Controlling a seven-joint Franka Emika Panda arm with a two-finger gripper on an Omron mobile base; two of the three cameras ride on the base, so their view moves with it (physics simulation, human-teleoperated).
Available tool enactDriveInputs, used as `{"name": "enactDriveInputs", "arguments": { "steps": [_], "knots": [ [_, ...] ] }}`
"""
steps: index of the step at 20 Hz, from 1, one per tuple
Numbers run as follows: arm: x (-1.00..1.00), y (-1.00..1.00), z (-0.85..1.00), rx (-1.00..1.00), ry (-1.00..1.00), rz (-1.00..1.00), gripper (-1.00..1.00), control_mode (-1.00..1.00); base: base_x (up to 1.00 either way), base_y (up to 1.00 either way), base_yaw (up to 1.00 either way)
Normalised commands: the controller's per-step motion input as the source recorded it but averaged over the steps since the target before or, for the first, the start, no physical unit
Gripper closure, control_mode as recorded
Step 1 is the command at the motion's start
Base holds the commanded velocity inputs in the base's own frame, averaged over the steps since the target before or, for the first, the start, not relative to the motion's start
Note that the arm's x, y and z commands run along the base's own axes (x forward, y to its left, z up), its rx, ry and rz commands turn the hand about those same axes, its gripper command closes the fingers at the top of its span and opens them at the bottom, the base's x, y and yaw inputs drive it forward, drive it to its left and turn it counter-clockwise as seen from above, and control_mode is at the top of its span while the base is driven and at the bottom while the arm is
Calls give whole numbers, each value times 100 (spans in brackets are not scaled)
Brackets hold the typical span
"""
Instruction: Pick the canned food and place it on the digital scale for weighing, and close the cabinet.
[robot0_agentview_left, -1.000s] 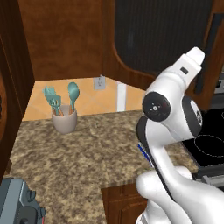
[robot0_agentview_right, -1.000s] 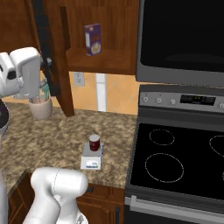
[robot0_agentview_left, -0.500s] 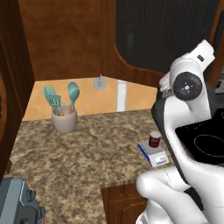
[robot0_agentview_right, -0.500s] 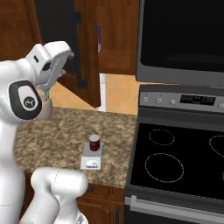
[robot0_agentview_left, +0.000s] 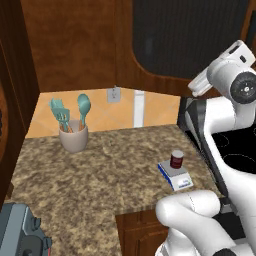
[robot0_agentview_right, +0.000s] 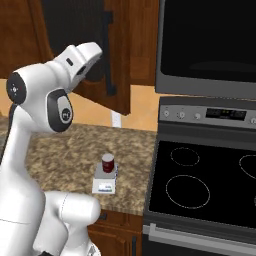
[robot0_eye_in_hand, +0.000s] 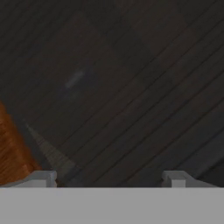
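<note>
Up against the cabinet (robot0_agentview_right: 107, 55) door, my claw (robot0_eye_in_hand: 109, 177) faces the dark ribbed panel, with its two fingertips (robot0_eye_in_hand: 41, 178) wide apart at the bottom of the hand view and nothing between them. A strip of orange-brown wood frame shows at the left edge of that view. Whether the tips touch the panel I cannot tell. From the right base view, my hand is raised high and reaches toward the door, which stands swung out from the wall, its long dark bar handle (robot0_agentview_right: 108, 52) vertical just beside my hand.

Below on the table (robot0_agentview_left: 100, 175), the canned food (robot0_agentview_left: 176, 159) stands upright on the digital scale (robot0_agentview_left: 175, 175), near the table's front edge and close to the stove (robot0_agentview_right: 205, 185). The scale's white display panel faces the front. Well apart to the left, a beige utensil cup (robot0_agentview_left: 73, 137) holds teal utensils near the back wall, where an outlet (robot0_agentview_left: 115, 94) sits on the backsplash. A black microwave (robot0_agentview_right: 207, 45) hangs above the stove.
</note>
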Motion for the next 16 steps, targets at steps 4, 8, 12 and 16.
{"name": "enactDriveInputs", "arguments": {
  "steps": [4, 8, 12, 16],
  "knots": [
    [58, -10, -2, 3, 0, 13, -100, -100, 0, 0, 0],
    [59, -8, -3, 2, 0, 13, -100, -100, 0, 0, 0],
    [59, 0, 0, 0, 10, 7, -100, -100, 0, 0, 0],
    [47, 0, 0, 0, 9, 5, -100, -100, 0, 0, 0]
  ]
}}
